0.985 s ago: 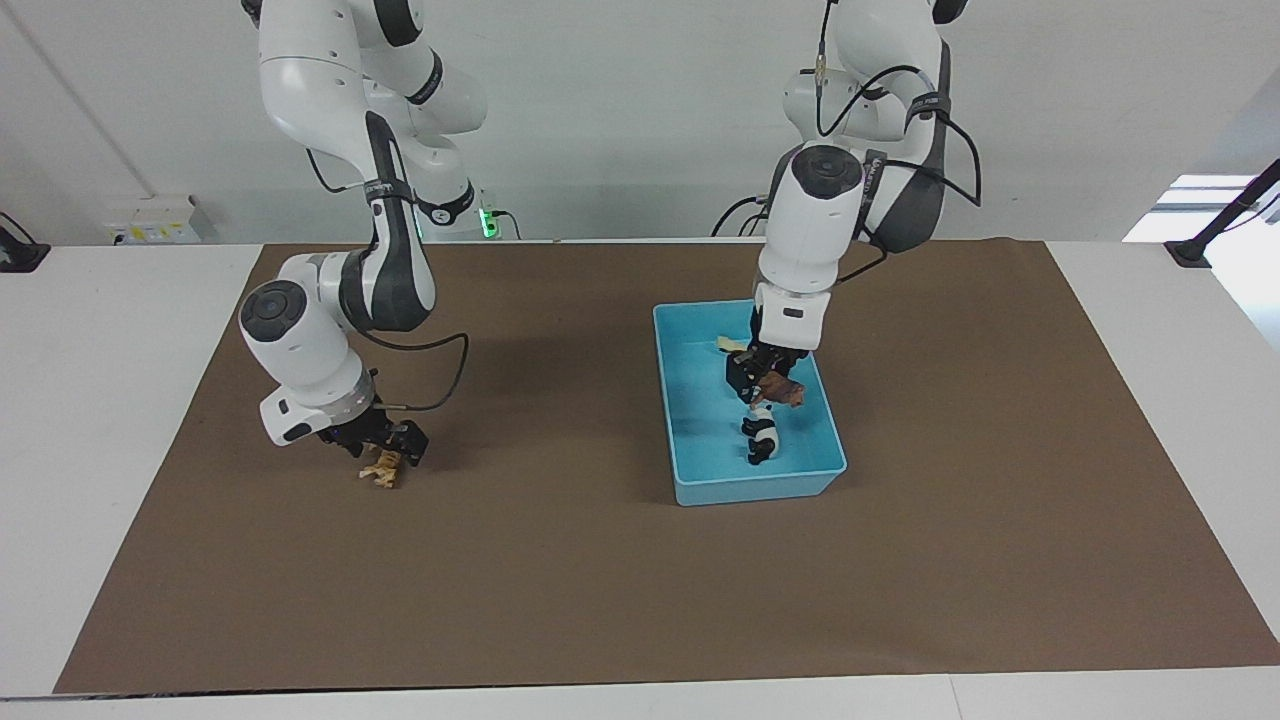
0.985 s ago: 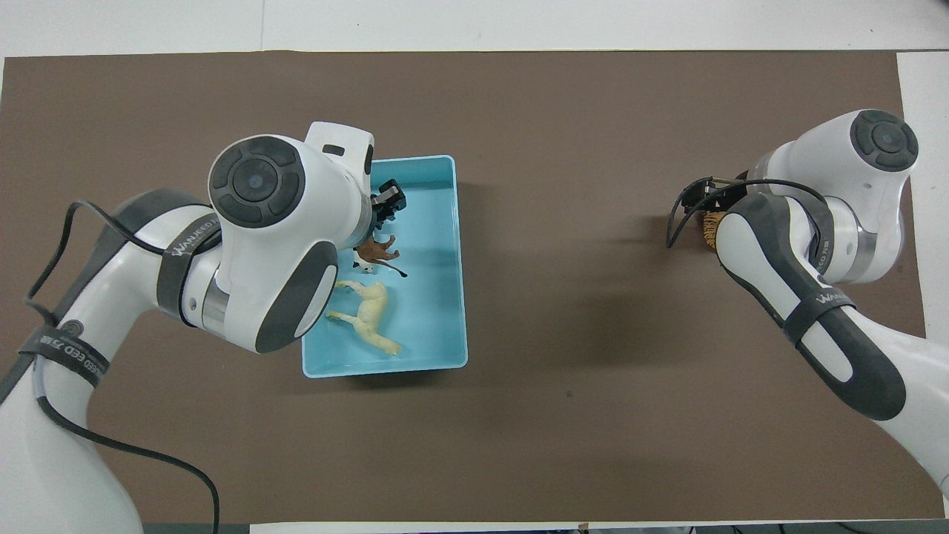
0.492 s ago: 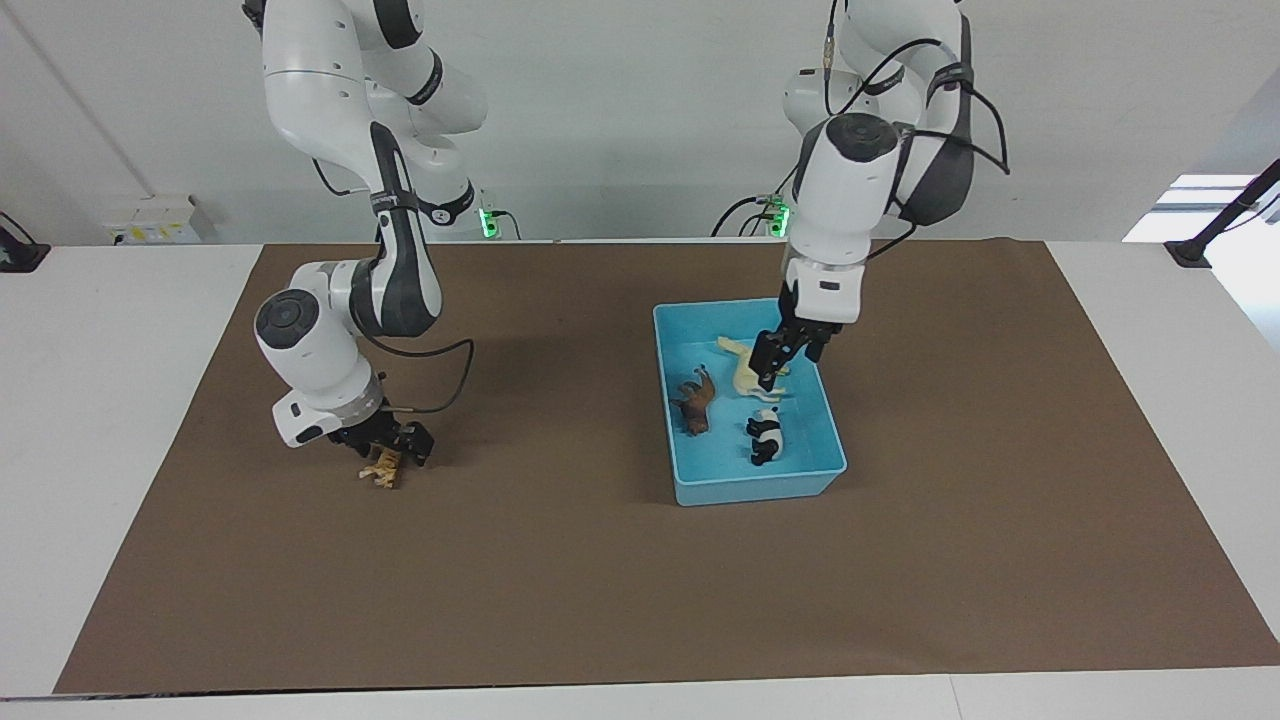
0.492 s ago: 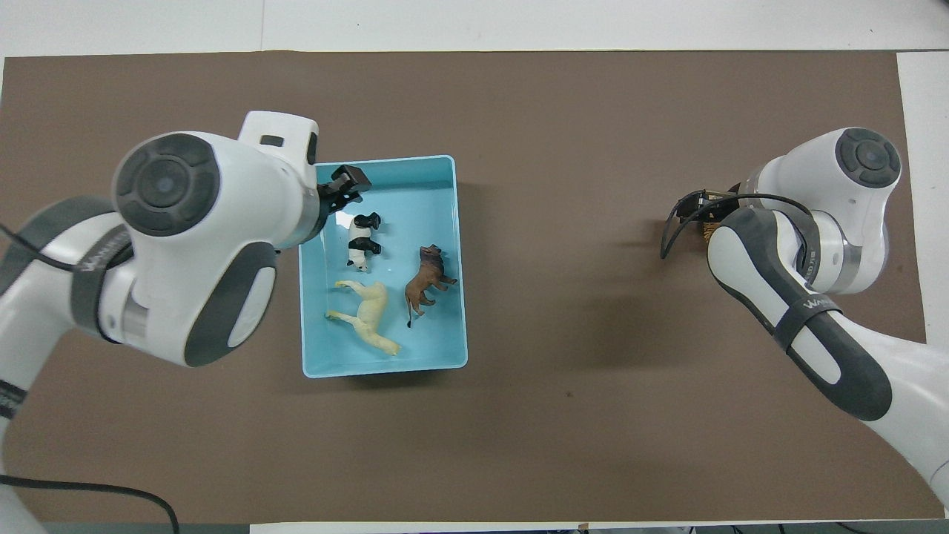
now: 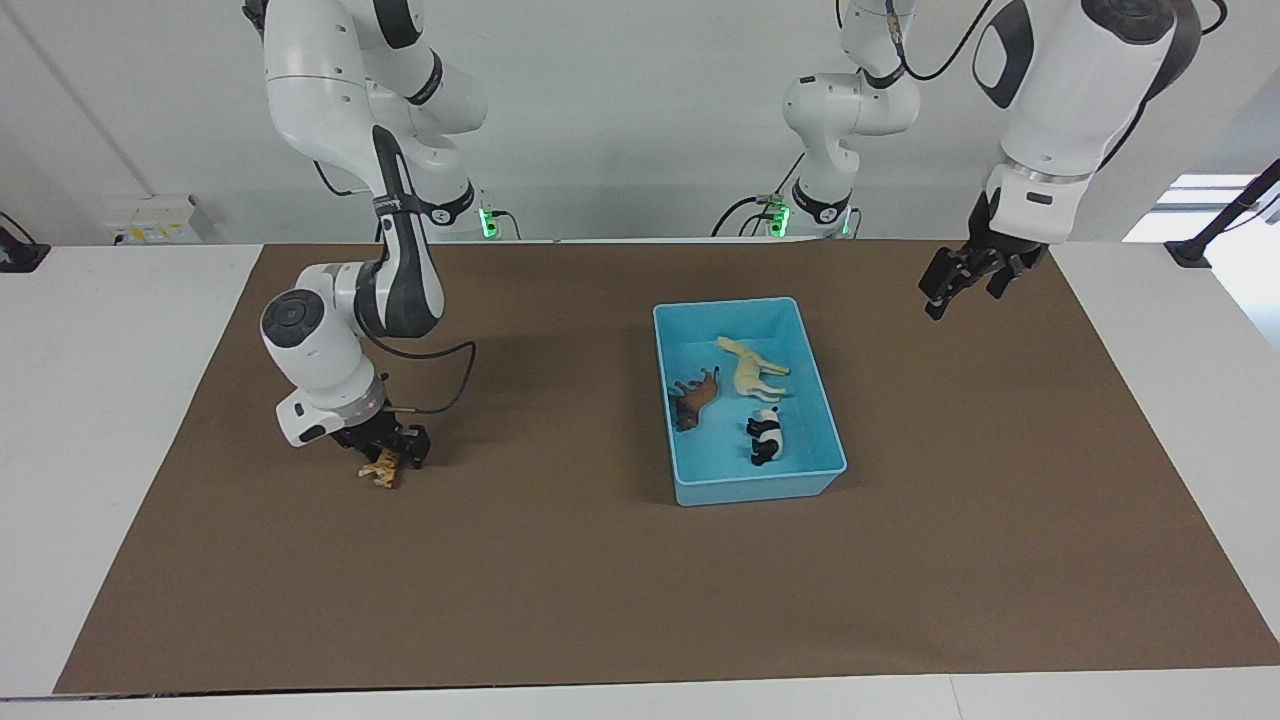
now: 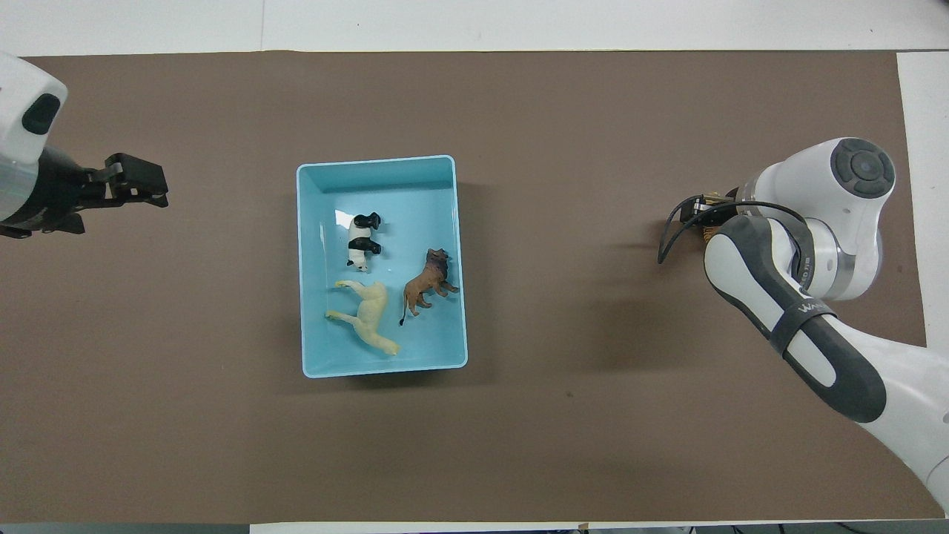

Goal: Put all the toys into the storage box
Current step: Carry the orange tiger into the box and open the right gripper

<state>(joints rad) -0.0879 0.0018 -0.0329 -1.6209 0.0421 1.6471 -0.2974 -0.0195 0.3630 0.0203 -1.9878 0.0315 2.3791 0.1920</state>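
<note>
The light blue storage box (image 5: 756,489) stands on the brown mat and also shows in the overhead view (image 6: 378,159). In it lie the cream-yellow horse (image 5: 750,370) (image 6: 368,319), the brown lion (image 5: 694,398) (image 6: 428,280) and the black-and-white panda (image 5: 765,438) (image 6: 362,241). The orange striped tiger (image 5: 380,468) lies on the mat toward the right arm's end. My right gripper (image 5: 385,456) is low, right at the tiger; from overhead the arm hides it. My left gripper (image 5: 962,300) (image 6: 154,190) is open, empty and raised over the mat toward the left arm's end.
The brown mat (image 5: 600,580) covers most of the white table (image 5: 110,400). A black cable (image 6: 671,230) loops off the right wrist beside the tiger.
My left gripper let go of the lion, which now lies in the box, then rose and swung away toward the left arm's end. My right gripper stayed at the tiger.
</note>
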